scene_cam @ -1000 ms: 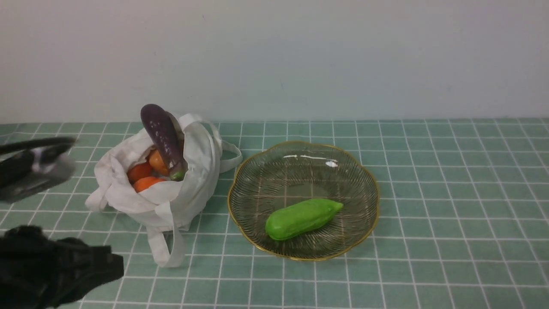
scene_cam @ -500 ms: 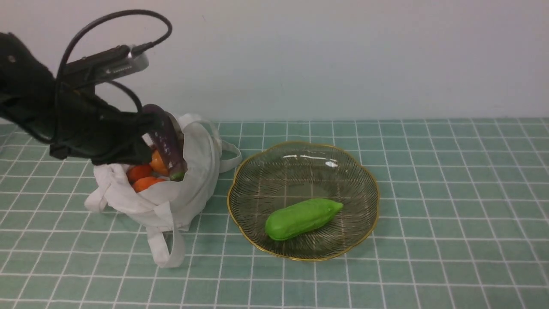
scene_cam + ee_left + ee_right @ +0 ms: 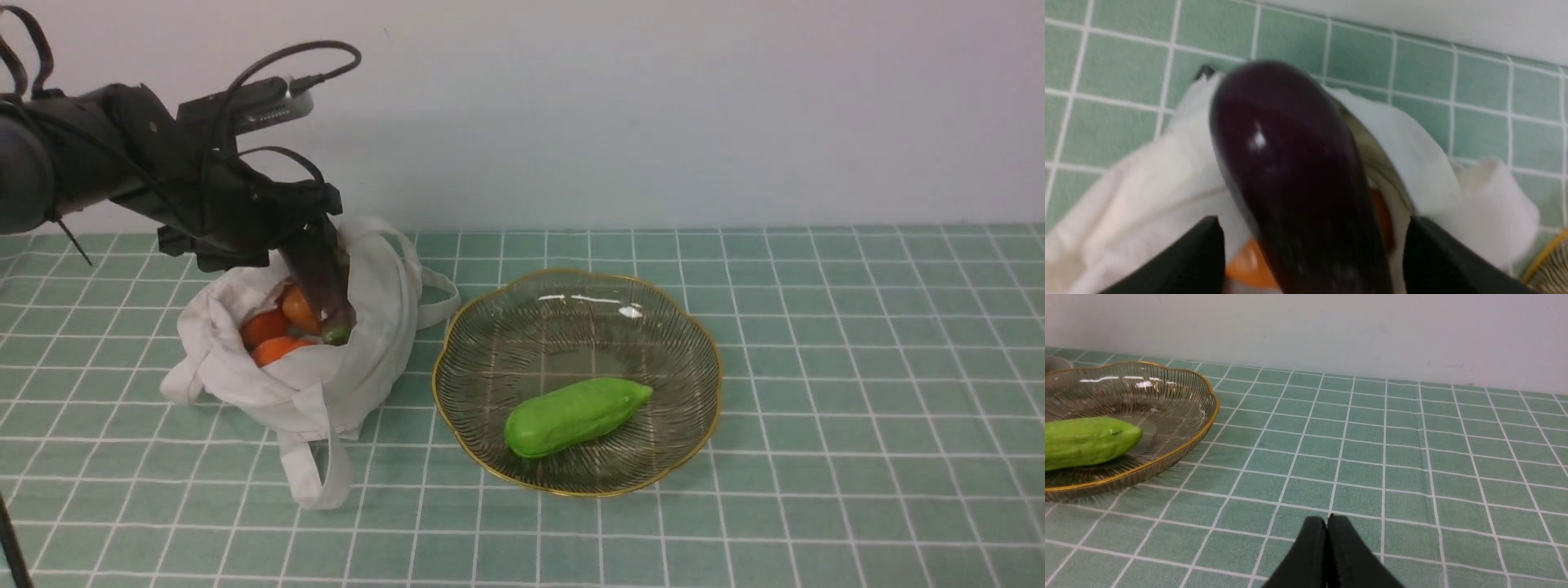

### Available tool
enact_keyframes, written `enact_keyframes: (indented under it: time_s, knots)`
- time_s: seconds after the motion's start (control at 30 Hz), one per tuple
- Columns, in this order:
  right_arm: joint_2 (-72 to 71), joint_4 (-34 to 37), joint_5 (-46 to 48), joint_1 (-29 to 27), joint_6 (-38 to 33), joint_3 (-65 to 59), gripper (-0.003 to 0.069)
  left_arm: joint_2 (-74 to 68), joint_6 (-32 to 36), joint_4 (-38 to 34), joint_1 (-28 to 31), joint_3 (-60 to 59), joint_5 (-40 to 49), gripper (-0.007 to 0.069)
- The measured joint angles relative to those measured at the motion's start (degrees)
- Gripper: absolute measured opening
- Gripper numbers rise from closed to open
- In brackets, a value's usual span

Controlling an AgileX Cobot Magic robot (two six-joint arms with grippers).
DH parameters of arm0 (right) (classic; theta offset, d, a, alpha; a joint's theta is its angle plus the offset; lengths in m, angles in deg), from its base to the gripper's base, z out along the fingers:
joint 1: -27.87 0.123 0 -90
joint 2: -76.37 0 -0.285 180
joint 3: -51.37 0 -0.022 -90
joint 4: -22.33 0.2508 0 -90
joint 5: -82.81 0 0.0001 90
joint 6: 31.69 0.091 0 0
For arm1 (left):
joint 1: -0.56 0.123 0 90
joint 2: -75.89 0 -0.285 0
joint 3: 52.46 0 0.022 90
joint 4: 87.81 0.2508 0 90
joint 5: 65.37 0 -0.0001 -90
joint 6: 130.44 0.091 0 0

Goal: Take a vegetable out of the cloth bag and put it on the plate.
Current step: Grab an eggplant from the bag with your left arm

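The dark purple eggplant (image 3: 324,282) stands tilted in the white cloth bag (image 3: 359,367), its rounded end up and its green stem cap down among the orange vegetables (image 3: 265,327). My left gripper (image 3: 309,237) is open and straddles the eggplant's upper end. In the left wrist view the eggplant (image 3: 1290,163) sits between the two black fingers (image 3: 1208,253), with a gap on each side. The glass plate (image 3: 710,367) lies to the right of the bag. My right gripper (image 3: 1327,518) is shut and empty, low over the cloth to the right of the plate (image 3: 1208,416).
A bright green stubby vegetable (image 3: 575,415) lies on the plate's near side and also shows in the right wrist view (image 3: 1086,441). The bag's strap handles (image 3: 314,478) trail toward the front. A pale wall closes off the back of the green checked tablecloth (image 3: 857,408).
My left arm has come in from the front left and reached over the bag. Its open gripper now sits around the eggplant's top. The eggplant and bag have not moved.
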Motion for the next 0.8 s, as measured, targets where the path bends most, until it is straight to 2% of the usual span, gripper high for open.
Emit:
enact_keyframes:
  time_s: [0.2, 0.27, 0.33, 0.53, 0.67, 0.8]
  knots:
    - [0.0, 0.0, 0.0, 0.0, 0.0, 0.0, -0.0015, -2.8, 0.0, -1.4, 0.0, 0.1, -3.4, 0.0524]
    - [0.0, 0.0, 0.0, 0.0, 0.0, 0.0, -0.0015, -3.5, 0.0, -2.2, 0.0, 0.1, -4.1, 0.0495]
    - [0.0, 0.0, 0.0, 0.0, 0.0, 0.0, -0.0015, -3.9, 0.0, -3.0, 0.0, 0.1, -4.5, 0.0405]
    - [0.0, 0.0, 0.0, 0.0, 0.0, 0.0, -0.0015, -2.8, 0.0, -2.4, 0.1, 0.1, -2.8, 0.0395]
    - [0.0, 0.0, 0.0, 0.0, 0.0, 0.0, -0.0015, 3.4, 0.0, 2.6, 1.2, 0.1, 1.6, 0.0395]
    - [0.0, 0.0, 0.0, 0.0, 0.0, 0.0, -0.0015, 13.1, -0.4, 13.8, 2.1, 0.1, 8.9, 0.0395]
